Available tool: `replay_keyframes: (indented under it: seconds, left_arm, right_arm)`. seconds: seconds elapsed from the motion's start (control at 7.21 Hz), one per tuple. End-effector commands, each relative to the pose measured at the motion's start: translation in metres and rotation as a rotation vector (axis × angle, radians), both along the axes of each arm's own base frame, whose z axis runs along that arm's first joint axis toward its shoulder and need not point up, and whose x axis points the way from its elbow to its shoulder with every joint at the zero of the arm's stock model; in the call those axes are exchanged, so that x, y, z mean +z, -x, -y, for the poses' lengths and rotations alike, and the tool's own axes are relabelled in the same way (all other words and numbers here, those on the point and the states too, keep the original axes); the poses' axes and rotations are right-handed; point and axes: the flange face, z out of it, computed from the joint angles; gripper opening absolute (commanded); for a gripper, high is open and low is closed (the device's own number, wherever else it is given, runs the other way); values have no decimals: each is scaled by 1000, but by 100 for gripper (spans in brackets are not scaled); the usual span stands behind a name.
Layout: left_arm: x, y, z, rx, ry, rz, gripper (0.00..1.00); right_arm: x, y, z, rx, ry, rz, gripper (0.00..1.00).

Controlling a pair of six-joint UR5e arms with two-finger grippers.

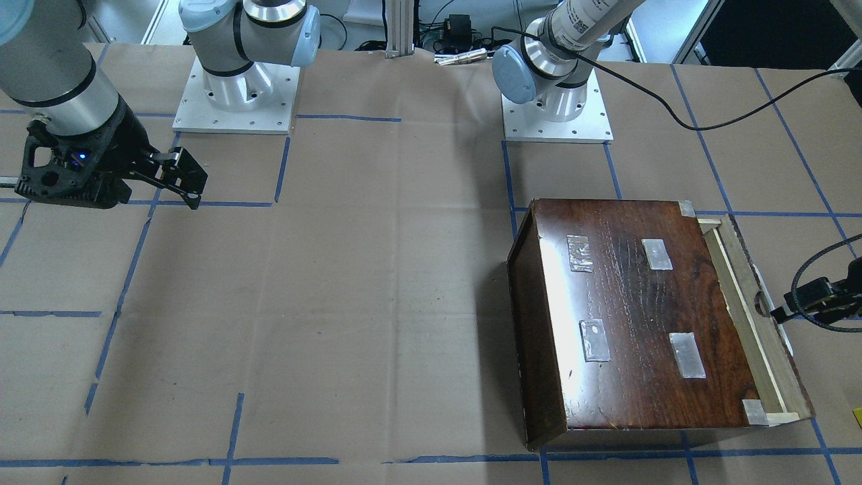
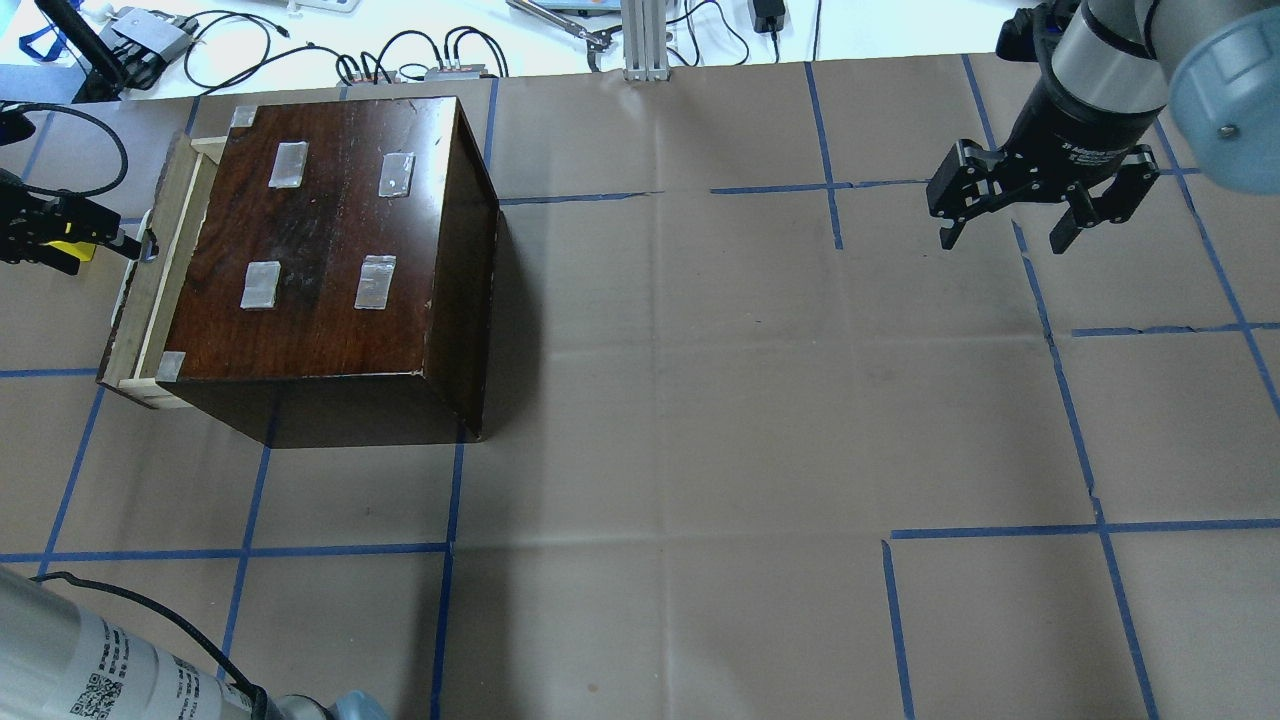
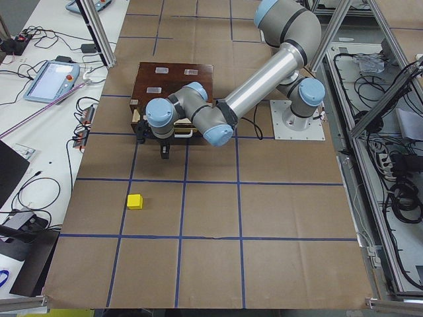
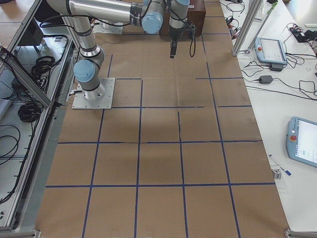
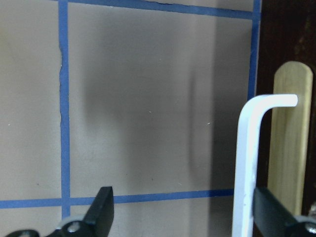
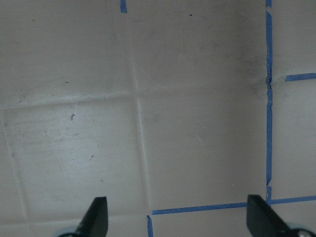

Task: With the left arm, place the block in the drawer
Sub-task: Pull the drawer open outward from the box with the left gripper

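The yellow block [image 3: 135, 201] lies on the brown paper table, apart from the cabinet and in front of the drawer side; a sliver of it shows at the front-facing view's right edge [image 1: 858, 416]. The drawer [image 1: 744, 316] stands out a little from the dark cabinet [image 2: 330, 240], showing a pale wood strip [image 2: 150, 290]. My left gripper [image 5: 182, 192] is open at the drawer front, with the white handle [image 5: 245, 163] between its fingers, close to the right one. It also shows in the overhead view [image 2: 120, 245]. My right gripper [image 2: 1005, 240] is open and empty, far off above bare table.
The cabinet top bears several silver tape patches [image 1: 656, 254]. Blue tape lines grid the paper. The arm bases [image 1: 236, 94] stand at the robot's edge of the table. A loose black cable [image 1: 673, 111] runs to the left wrist. Cables and devices [image 2: 420, 60] lie beyond the far edge.
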Motion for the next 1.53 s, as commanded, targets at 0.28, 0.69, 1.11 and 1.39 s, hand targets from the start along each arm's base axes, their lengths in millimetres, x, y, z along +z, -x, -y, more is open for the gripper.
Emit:
replay_keyframes:
  seconds: [0.28,0.69,1.11,1.39]
  left_arm:
    - [-10,-1,3,1,-12,-8,99]
    - [-9,-6,3,-5,-29,26,99]
    - [-8,-9,1,-5,-37,42,99]
    - [-8,-37,-12,33,-41,48,99]
  right_arm:
    - [0,0,0,0,-1,0,100]
    - [0,0,0,0,-1,0,100]
    - [0,0,0,0,-1,0,100]
    - [0,0,0,0,-1,0,100]
